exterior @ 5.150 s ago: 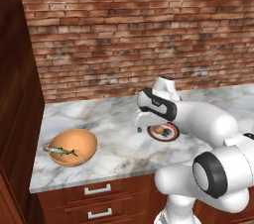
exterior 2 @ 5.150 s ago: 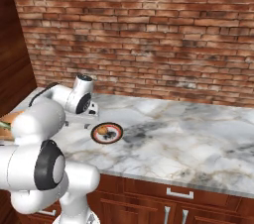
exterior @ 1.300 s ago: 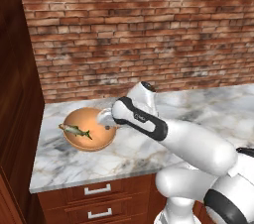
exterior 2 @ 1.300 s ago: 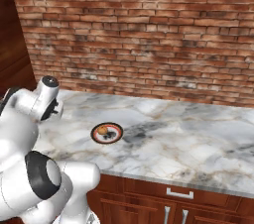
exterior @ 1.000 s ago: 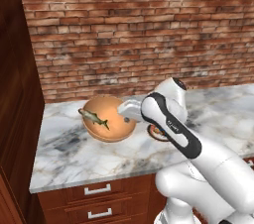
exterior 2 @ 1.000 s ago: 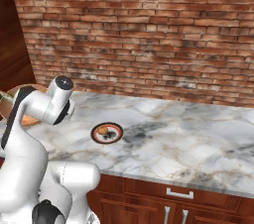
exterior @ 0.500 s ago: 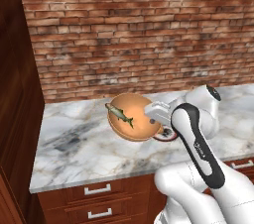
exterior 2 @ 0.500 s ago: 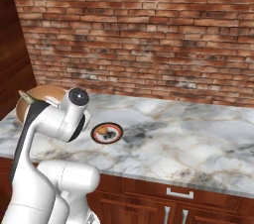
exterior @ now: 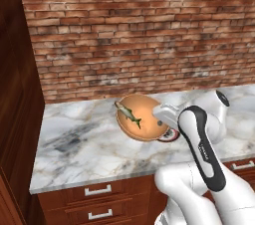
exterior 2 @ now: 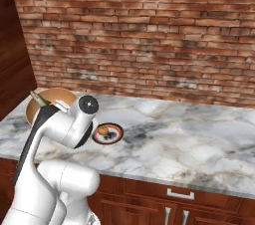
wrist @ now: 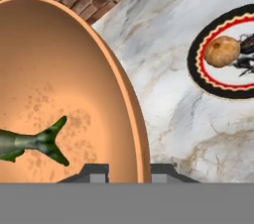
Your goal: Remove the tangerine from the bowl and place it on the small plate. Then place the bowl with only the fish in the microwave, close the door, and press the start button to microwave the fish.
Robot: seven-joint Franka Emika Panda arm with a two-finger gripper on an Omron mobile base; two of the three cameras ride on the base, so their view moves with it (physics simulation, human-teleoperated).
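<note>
Bowl [exterior: 141, 118] carried rightward over the last few seconds, from left end of bench [exterior: 79, 144] to above mid-bench, now tilted on edge, close beside plate [exterior 2: 108, 133]. Fingers [wrist: 127, 172] clamped on bowl rim, one each side of wall. Fish [exterior: 128, 113] inside bowl, lying against tipped wall. Tangerine [wrist: 222, 51] already on plate. Step in hand, by my reading: carrying bowl toward microwave. Next move calls for levelling bowl so fish doesn't slide out, then turning toward microwave.

The bowl covered most of the small plate [exterior: 172, 135] from the left. The fish's [wrist: 30, 143] head ran off the hand view's edge, and so did the bowl [wrist: 59, 94].
</note>
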